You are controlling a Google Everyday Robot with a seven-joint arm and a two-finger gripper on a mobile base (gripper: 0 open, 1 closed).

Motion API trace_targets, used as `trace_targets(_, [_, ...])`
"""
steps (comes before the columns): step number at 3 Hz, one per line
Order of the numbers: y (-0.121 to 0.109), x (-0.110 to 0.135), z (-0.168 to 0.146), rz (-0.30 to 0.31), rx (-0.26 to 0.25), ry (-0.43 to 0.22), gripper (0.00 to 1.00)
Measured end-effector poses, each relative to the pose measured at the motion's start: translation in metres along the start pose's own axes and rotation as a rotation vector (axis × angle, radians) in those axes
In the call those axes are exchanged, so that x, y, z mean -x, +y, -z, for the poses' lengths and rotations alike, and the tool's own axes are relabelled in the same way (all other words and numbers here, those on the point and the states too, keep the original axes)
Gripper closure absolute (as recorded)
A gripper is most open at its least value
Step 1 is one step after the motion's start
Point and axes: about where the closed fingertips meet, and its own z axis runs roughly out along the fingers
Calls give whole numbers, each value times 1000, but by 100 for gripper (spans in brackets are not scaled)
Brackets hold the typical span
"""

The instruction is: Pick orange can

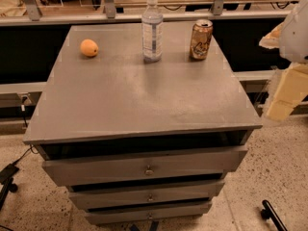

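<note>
My hand [285, 93] hangs off the grey table's [144, 105] right edge. The upright orange-bronze metal can [200, 39] stands to its left, near the far-right corner. Clenched or released, I cannot tell.

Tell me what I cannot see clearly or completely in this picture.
- The claw, camera view: at the right edge beside the cabinet, cut off by the frame.
- The orange can, camera view: logo words too small to read.
- The water bottle, camera view: label text too small.
- The drawers, camera view: contents hidden behind their fronts.
</note>
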Motion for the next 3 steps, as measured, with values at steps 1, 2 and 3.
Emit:
trace_targets(1, [0, 0, 0, 0, 0, 0, 0])
trace_targets(2, [-23, 6, 3, -11, -30, -41, 0])
trace_targets(3, [-69, 22, 6, 6, -69, -163, 0])
